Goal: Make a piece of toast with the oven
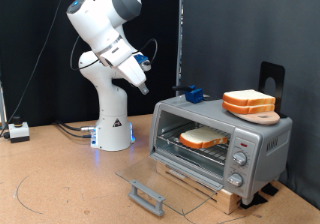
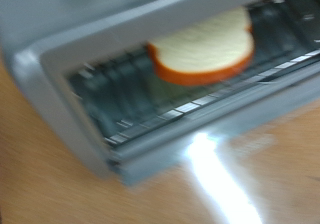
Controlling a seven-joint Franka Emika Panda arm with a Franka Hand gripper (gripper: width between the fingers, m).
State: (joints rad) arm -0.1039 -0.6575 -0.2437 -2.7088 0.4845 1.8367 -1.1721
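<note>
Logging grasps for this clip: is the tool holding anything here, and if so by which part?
Nothing is held. The tool hangs in the air beside the oven, whose door is open; the piece of toast lies on the rack inside.

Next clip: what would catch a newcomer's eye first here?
The oven at the exterior view's right, its glass door folded down flat, with the piece of toast lying on the wire rack inside. A stack of bread slices sits on the oven's top, and the white arm rears up at the left, its gripper in the air beside the oven.
</note>
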